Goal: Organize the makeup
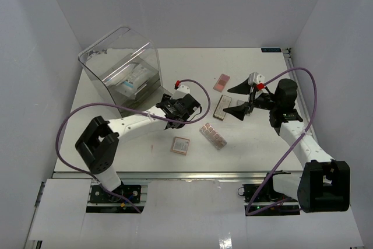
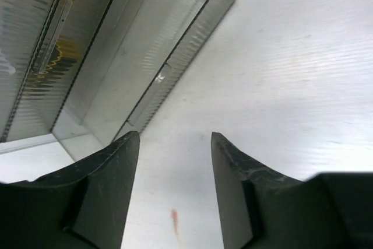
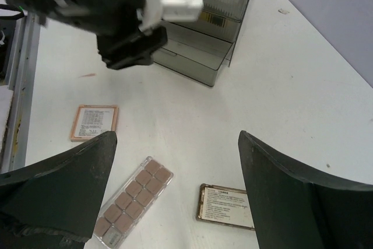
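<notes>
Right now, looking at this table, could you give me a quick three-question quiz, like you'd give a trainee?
1. True or false: the right hand is gripping the pink multi-pan strip.
2. The left hand is closest to: A the clear plastic box, B the strip, C the right hand.
3. What colour is the square palette lying nearest the table's front edge?

Key: 1 false, the right hand is open and holds nothing; 2 A; 3 pink.
</notes>
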Tool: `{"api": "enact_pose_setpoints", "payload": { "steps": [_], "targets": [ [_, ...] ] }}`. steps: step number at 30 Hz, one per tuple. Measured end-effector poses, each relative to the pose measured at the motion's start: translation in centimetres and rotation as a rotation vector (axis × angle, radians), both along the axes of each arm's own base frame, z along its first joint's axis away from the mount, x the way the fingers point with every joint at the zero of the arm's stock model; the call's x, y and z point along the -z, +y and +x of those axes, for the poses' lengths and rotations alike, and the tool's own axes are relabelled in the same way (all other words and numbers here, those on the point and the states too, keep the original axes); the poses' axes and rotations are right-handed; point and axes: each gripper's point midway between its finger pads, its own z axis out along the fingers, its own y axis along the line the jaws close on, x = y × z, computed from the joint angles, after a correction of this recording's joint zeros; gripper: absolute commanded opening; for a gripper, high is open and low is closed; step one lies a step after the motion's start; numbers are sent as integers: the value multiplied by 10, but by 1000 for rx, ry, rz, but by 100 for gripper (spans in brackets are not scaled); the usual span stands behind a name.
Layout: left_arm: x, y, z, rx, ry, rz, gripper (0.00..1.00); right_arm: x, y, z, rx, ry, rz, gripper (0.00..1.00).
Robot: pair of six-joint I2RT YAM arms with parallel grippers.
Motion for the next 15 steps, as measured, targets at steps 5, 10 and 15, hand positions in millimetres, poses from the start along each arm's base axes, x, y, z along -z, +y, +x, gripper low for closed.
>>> {"api": "enact_pose_setpoints", "payload": {
  "steps": [5, 10, 15],
  "targets": [
    [-30, -24, -22, 97, 38, -273, 98, 1, -6, 3, 18, 7, 0, 92],
    [-23, -36, -70, 242, 173, -476, 98, 7, -7, 2, 15, 30, -7, 92],
    [5, -37, -100, 274, 292, -535, 98, 17, -8, 4, 16, 70, -19, 92]
  ]
}}
